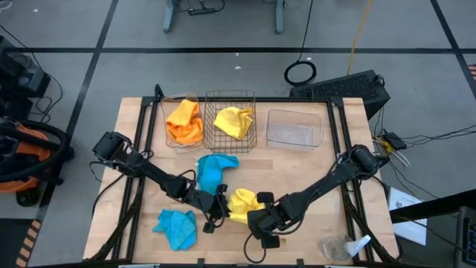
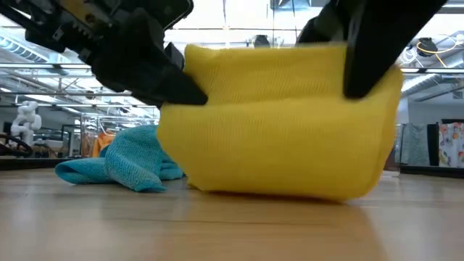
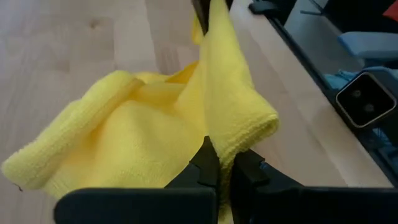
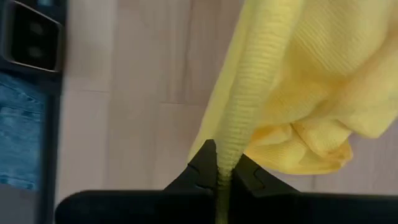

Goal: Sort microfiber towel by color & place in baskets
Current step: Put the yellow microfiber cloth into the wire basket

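Both arms meet at the near middle of the wooden surface (image 1: pixel 297 179). The left gripper (image 1: pixel 221 211) has its jaws clenched on one edge of a yellow towel (image 1: pixel 243 202). The right gripper (image 1: pixel 258 217) has its jaws clenched on the opposite edge, so the towel hangs stretched between the two sets of jaws, its lower fold touching the surface.

Beyond the jaws stand three baskets in a row: a clear tub (image 1: pixel 182 121) holding an orange towel (image 1: pixel 184 123), a wire basket (image 1: pixel 230 120) holding a second yellow towel (image 1: pixel 233 120), and another clear tub (image 1: pixel 293 129).

One blue towel (image 1: pixel 212 171) lies just beyond the left jaws; another blue towel (image 1: pixel 177 227) lies beside them.
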